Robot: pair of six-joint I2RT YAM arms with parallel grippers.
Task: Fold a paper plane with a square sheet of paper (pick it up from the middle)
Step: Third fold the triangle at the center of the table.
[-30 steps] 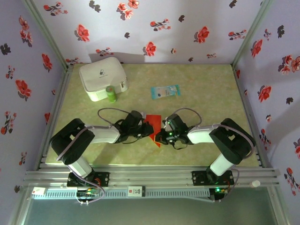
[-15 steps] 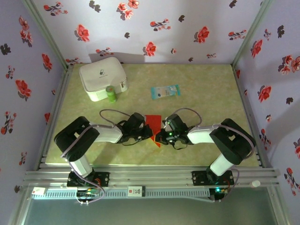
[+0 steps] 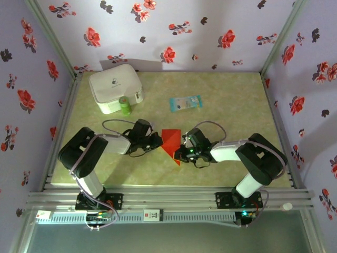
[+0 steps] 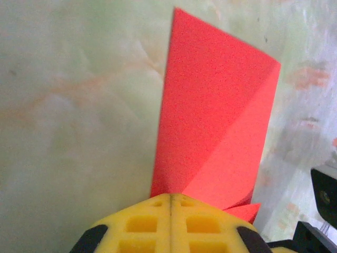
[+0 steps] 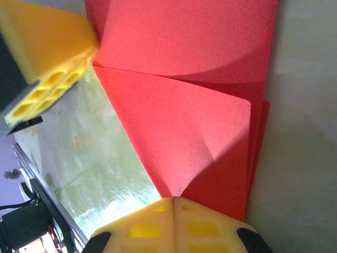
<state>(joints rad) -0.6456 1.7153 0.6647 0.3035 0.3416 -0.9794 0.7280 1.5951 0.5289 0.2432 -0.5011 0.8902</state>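
The red sheet of paper (image 3: pixel 171 141), partly folded with layered flaps and a pointed tip toward the near edge, sits mid-table between both grippers. My left gripper (image 3: pixel 157 141) is shut on the paper's left flap; in the left wrist view the paper (image 4: pixel 216 121) rises out of the closed yellow fingers (image 4: pixel 152 221). My right gripper (image 3: pixel 182 149) is shut on the paper's right side. In the right wrist view the creased paper (image 5: pixel 195 105) runs into the closed seam of its fingers (image 5: pixel 200 232), and the left gripper's yellow finger (image 5: pixel 45 50) shows at upper left.
A white boxy case (image 3: pixel 114 87) with a small green bottle (image 3: pixel 124 105) beside it stands at the back left. A pale blue packet (image 3: pixel 185 102) lies behind the paper. Flowered walls close in the green table (image 3: pixel 231 100) on three sides.
My left gripper has drawn back to the left with its flap, spreading the red paper wider. The right gripper has held its place.
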